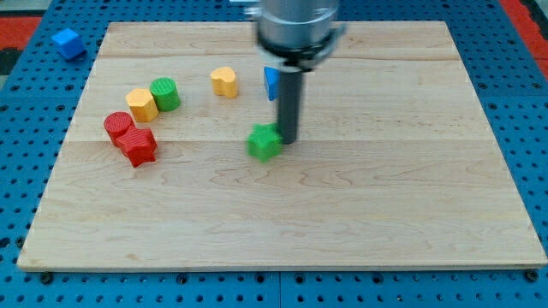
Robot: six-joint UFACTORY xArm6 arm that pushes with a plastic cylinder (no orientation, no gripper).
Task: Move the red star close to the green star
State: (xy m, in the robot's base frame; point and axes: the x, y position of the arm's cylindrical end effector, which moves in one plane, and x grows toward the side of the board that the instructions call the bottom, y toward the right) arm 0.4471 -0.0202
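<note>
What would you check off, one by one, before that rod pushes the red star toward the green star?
1. Red star block in view on the wooden board: ok.
2. Green star block in view: ok.
3. My tip beside the red star: not ok, it sits at the green star's right edge instead.
4. Tip touching the green star: cannot tell.
5. Board between the two stars free of blocks: ok.
6. Red star free to move alone: not ok, the red cylinder block sits against its upper left.
</note>
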